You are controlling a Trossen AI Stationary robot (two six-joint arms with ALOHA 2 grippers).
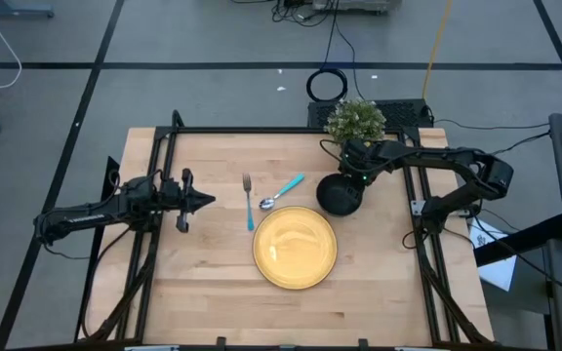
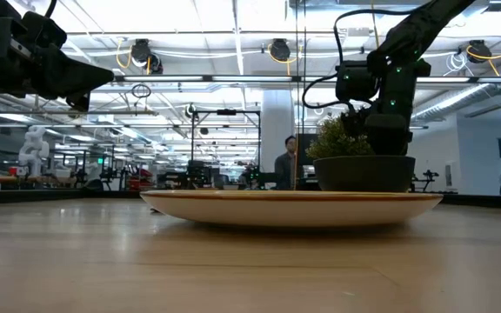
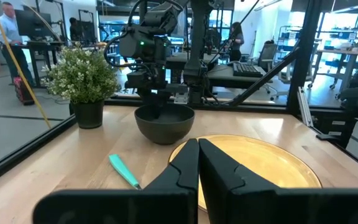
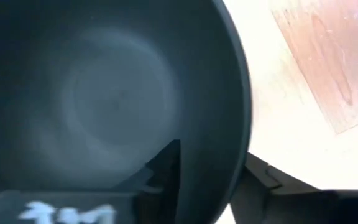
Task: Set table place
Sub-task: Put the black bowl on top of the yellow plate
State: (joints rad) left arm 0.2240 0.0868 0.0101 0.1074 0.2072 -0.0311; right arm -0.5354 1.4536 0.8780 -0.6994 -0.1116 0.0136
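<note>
The round yellow plate (image 1: 295,248) lies flat on the wooden table (image 1: 203,283), near its middle. A small black bowl (image 1: 338,196) stands just beyond the plate's far right edge. My right gripper (image 1: 356,173) is above the bowl's far right rim, closing on it. The bowl also shows in the left wrist view (image 3: 164,123) and behind the plate in the low view (image 2: 364,172). My left gripper (image 1: 206,201) is shut and empty, held above the table to the left of the fork; its closed fingers show in its wrist view (image 3: 197,163). My right gripper is about to grip the bowl's rim (image 4: 240,149) on its far right side, one finger inside the bowl (image 4: 166,167) and one outside (image 4: 261,178). The fingers come from above, pointing down. The bowl is upright, and in the left wrist view its base seems to rest on the table.
A silver fork (image 1: 248,200) and a spoon with a teal handle (image 1: 283,190) lie left of the bowl, just beyond the plate. A potted plant (image 1: 355,121) stands at the far edge behind the bowl. Black rails (image 1: 160,156) run along the table's edges. People show in the room beyond.
</note>
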